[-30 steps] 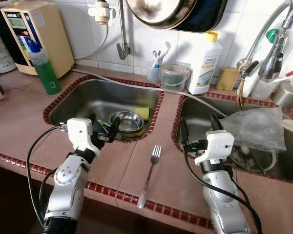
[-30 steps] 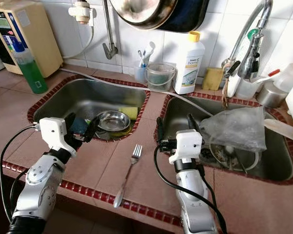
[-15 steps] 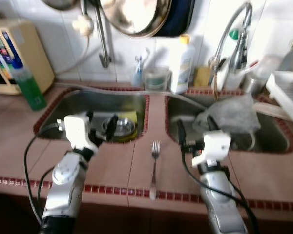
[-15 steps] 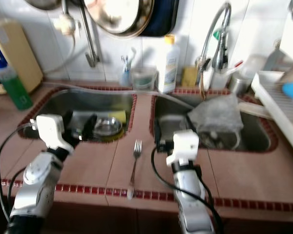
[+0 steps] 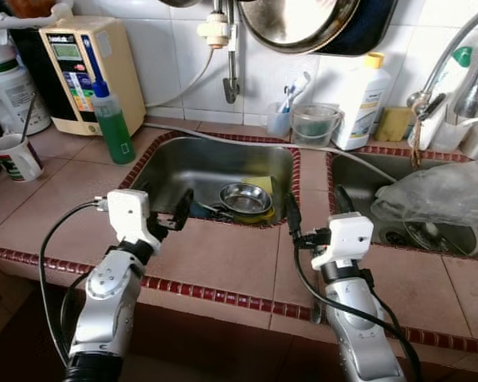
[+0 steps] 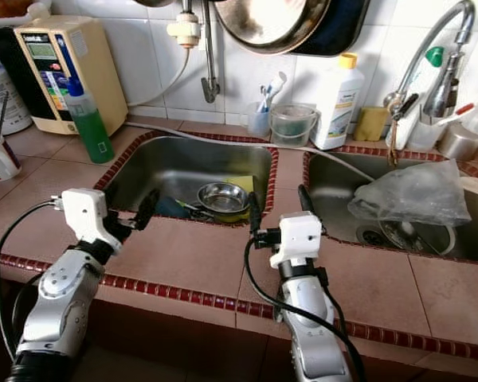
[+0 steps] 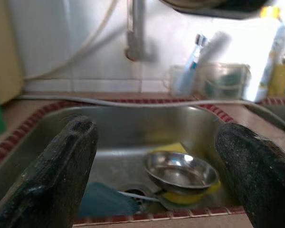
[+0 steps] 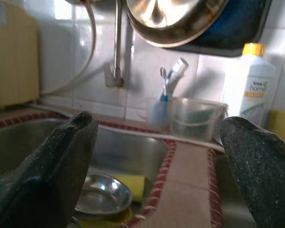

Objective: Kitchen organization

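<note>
Up close, blue item (image 7: 104,202) beside bowl (image 7: 180,175)

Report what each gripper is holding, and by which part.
Nothing is held. The left gripper and the right gripper both hover open and empty above the counter's front edge, near the sinks.

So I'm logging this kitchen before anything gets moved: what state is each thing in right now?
left gripper: open, empty, over the counter edge by the left sink
right gripper: open, empty, over the counter between the sinks
steel bowl: upright, in the left sink, resting on a yellow dish
green bottle: upright, capped
white bottle: upright, yellow cap on
plastic bag: crumpled, lying over the right sink
mug: upright
</note>
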Controlling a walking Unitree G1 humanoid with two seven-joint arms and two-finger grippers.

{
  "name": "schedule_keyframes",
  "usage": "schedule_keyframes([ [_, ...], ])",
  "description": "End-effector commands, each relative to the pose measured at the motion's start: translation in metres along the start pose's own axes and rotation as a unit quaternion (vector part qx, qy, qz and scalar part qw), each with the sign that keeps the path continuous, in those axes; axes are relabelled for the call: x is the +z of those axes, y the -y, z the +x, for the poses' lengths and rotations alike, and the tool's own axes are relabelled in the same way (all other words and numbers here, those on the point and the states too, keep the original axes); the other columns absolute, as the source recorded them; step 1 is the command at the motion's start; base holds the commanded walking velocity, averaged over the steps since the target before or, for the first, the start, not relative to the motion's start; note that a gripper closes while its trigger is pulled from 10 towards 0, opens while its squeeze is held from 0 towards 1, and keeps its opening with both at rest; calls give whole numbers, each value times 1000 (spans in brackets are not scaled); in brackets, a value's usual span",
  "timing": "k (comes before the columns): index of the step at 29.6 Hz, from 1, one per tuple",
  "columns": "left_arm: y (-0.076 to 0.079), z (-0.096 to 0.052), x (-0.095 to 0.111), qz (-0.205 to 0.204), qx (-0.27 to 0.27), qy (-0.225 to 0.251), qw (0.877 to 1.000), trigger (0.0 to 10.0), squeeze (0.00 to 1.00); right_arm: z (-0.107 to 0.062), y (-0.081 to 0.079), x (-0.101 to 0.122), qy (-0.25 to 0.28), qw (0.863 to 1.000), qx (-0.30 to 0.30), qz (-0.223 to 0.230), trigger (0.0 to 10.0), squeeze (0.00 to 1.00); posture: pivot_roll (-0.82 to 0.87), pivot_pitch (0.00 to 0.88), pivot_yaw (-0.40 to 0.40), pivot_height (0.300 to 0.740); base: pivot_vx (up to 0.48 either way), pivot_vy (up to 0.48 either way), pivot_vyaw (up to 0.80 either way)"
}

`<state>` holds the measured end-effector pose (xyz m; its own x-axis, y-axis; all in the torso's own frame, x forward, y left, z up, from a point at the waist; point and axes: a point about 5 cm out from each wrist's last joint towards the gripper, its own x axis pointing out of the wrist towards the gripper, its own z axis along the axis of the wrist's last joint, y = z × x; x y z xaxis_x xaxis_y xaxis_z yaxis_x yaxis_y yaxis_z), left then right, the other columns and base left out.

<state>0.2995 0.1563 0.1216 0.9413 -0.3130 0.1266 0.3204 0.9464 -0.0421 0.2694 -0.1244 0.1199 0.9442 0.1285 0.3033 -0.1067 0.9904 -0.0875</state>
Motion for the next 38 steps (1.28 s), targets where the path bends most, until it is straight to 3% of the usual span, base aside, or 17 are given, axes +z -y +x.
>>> schedule_keyframes([
  [1, -1, -2, 3, 17, -8, 4, 1000, 10000, 0, -2, 3, -1, -4, 1000, -1, -4, 10000, 0, -122, 0, 54, 740, 0, 0, 0],
  [15, 2, -8, 1, 14, -23, 0, 1000, 10000, 0, -6, 3, -4, -16, 1000, -3, -6, 10000, 0, -124, 0, 53, 740, 0, 0, 0],
  [26, 2, -11, 1, -3, -21, 0, 1000, 10000, 0, -9, 4, -5, -21, 1000, 0, -8, 10000, 0, -120, 0, 49, 740, 0, -405, 0],
  [38, 0, -11, 2, -11, -10, 1, 1000, 10000, 0, -10, 3, -5, -22, 1000, 7, -9, 10000, 0, -122, 0, 48, 740, 0, 0, 0],
])
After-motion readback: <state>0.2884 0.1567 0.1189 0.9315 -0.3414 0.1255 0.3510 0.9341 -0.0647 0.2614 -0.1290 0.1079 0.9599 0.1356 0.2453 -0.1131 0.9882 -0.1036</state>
